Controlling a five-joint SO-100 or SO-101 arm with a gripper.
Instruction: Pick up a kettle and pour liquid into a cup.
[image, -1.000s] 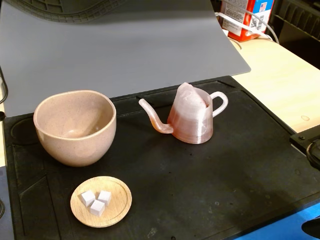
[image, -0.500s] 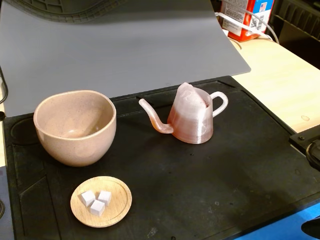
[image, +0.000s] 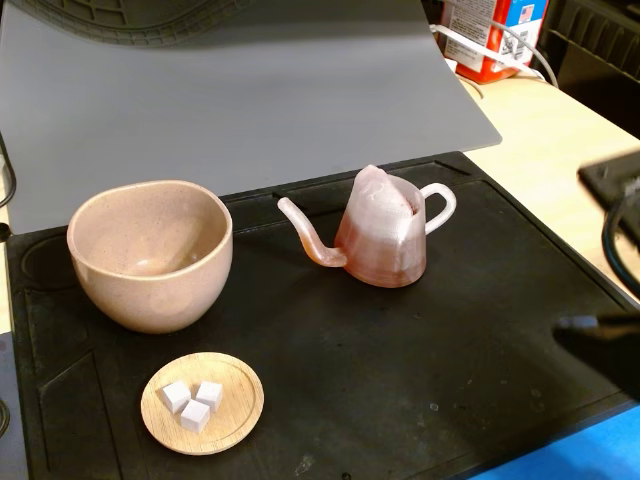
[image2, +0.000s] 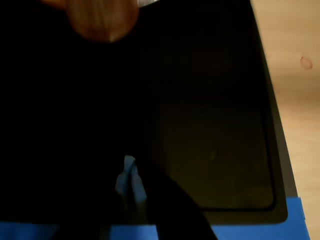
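Lying nearest the camera in the fixed view, a round wooden dish (image: 203, 403) holds three white cubes (image: 194, 403) bunched just left of its centre. It sits on a black mat (image: 400, 370) that covers most of the table. At the right edge of that view a dark, blurred gripper (image: 590, 335) reaches in low over the mat, well apart from everything on it; whether its fingers are spread or pressed together cannot be told here. Blue tape (image: 590, 450) shows at the mat's near right corner.

Behind the dish, to the left, stands the cup (image: 150, 253), upright and wide-mouthed, with only a shadowed inside on show. To its right, near the mat's middle, stands the kettle (image: 380, 235), also upright, its thin curved spout pointing left toward the cup and its loop handle facing right. The two are near but not touching. The kettle's lower part looks orange-brown.

Farther back a grey sheet (image: 230, 100) slopes away, and a red and white container (image: 495, 35) stands on the tan table (image: 540, 130) at the top right.

The wrist view is very dark. The gripper (image2: 131, 186) rises from the bottom edge over the mat (image2: 215, 140), its state unreadable, and the kettle (image2: 102, 20) appears as a brownish blur at the top edge.
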